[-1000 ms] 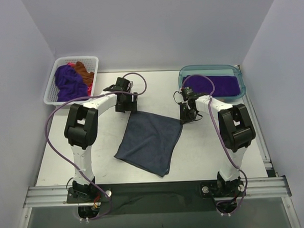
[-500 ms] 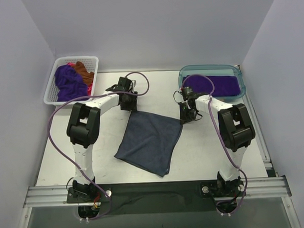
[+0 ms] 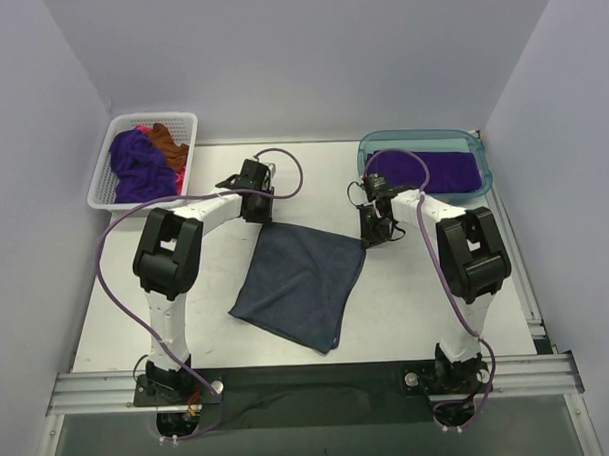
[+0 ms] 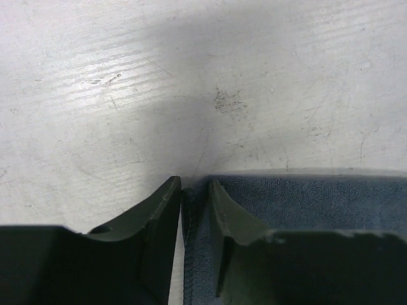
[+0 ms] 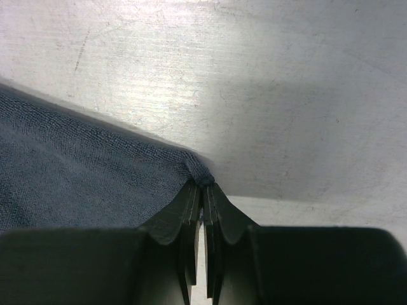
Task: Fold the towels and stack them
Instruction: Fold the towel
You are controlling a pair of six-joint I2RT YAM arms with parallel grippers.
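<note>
A dark slate blue-grey towel (image 3: pixel 301 278) lies spread flat on the table, turned like a diamond. My left gripper (image 3: pixel 264 217) is down at its far left corner. In the left wrist view the jaws (image 4: pixel 196 185) stand narrowly open astride that corner's hem (image 4: pixel 188 210), with the towel (image 4: pixel 305 203) running off to the right. My right gripper (image 3: pixel 370 238) is shut on the far right corner, and the right wrist view shows the towel's (image 5: pixel 76 165) tip pinched in the jaws (image 5: pixel 203 185). A purple towel (image 3: pixel 137 164), a rust-brown one (image 3: pixel 166 143) and a pink one (image 3: pixel 180 177) lie crumpled in the basket.
The white lattice basket (image 3: pixel 103 185) stands at the far left corner of the table. The teal translucent tub (image 3: pixel 421 136) at the far right holds a flat purple towel (image 3: pixel 448 171). Purple cables loop over both arms. Walls close in on three sides.
The left gripper has lowered onto the towel's far left corner and its jaws have narrowed from wide open. The right gripper has kept its hold without moving.
</note>
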